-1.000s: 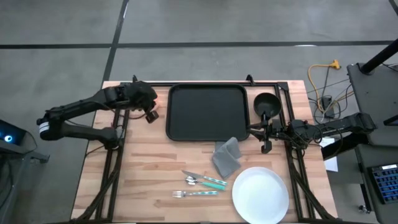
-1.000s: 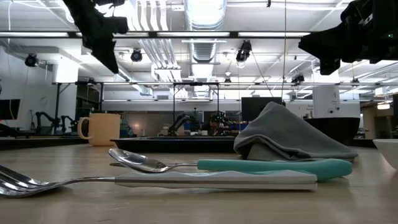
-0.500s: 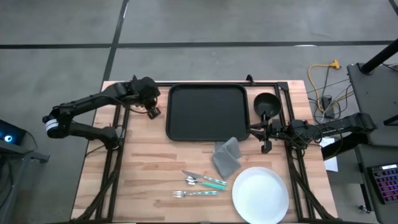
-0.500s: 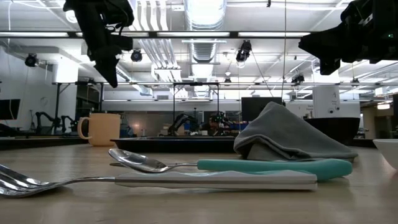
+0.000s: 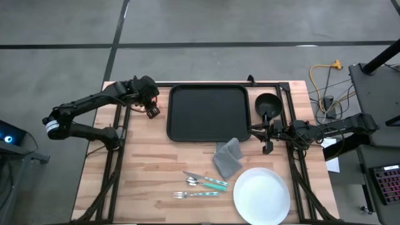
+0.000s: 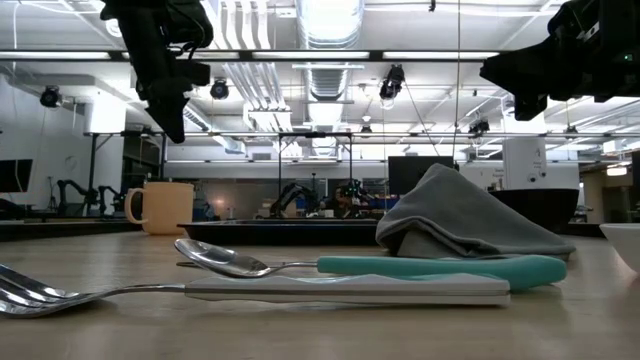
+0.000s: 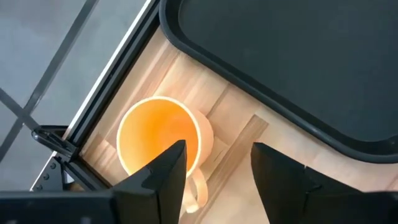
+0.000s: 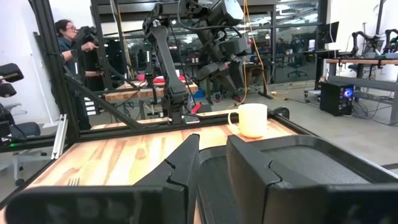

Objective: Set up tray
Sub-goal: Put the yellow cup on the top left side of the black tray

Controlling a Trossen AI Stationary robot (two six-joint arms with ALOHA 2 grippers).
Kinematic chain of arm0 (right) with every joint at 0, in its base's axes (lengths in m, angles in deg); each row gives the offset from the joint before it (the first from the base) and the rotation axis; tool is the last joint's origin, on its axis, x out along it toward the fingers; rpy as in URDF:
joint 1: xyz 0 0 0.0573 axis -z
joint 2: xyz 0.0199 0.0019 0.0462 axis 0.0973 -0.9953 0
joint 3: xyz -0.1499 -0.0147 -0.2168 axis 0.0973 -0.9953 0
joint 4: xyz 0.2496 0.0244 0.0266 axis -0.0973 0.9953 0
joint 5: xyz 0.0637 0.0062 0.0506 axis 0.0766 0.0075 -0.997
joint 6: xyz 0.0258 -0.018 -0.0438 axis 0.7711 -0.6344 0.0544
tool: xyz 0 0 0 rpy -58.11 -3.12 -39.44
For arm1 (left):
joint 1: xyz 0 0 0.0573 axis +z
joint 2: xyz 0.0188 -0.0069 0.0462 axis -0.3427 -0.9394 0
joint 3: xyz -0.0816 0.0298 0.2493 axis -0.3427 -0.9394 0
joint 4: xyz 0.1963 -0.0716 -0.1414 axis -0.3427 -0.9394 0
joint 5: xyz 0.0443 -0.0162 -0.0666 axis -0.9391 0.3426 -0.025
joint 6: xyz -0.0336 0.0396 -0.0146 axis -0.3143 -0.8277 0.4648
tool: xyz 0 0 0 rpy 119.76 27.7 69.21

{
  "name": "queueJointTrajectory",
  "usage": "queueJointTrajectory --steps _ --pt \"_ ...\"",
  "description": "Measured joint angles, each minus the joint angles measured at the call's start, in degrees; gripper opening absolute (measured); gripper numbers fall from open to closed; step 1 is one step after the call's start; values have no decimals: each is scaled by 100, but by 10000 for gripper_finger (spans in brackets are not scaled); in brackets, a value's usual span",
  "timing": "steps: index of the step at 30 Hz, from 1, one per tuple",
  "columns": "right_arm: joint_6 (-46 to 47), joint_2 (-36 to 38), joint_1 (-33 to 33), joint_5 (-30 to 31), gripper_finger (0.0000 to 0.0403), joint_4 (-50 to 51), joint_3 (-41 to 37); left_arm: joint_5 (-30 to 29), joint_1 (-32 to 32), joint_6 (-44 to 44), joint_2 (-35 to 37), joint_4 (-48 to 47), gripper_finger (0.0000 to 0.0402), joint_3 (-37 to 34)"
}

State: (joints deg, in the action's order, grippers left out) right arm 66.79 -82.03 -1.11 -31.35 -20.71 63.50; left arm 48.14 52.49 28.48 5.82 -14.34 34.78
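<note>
My left gripper (image 7: pixel 214 168) spread above mug (image 7: pixel 158 140) | overhead hides mug | tray (image 5: pixel 208 112) beside | right grip unclear

Robotics lab / workshop. Grey concrete floor (image 5: pixel 62 37) round the wooden table (image 5: pixel 150 169), exposed ducts (image 6: pixel 320 40) and strip lights overhead, more robot arms (image 8: pixel 165 56) on benches at upper centre of frame, computer workstation (image 8: pixel 339 96) at right, a person (image 8: pixel 68 37) at upper left.

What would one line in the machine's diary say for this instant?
left end effector: open above mug | right end effector: at tray edge | tray: bare | mug: on table, beside tray
</note>
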Motion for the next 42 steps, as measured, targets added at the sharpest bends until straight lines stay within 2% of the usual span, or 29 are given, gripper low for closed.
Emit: queueJointTrajectory --steps 7,19,26,35,38,42 --pt "0 0 0 -1 71 0 1 2 202 15 -166 35 162 -179" --pt "0 -1 0 -1 75 0 -1 -1 821 -116 -1127 249 162 -78" --pt "0 -2 0 -1 68 0 0 2 863 -129 -1556 251 162 -82" --pt "0 -2 0 -1 79 0 1 2 863 -281 -1935 401 157 -89" --pt "0 0 0 -1 79 1 0 7 863 -491 -1998 391 123 -89" --pt "0 -2 0 -1 74 2 1 7 863 -549 -2009 393 25 -91"
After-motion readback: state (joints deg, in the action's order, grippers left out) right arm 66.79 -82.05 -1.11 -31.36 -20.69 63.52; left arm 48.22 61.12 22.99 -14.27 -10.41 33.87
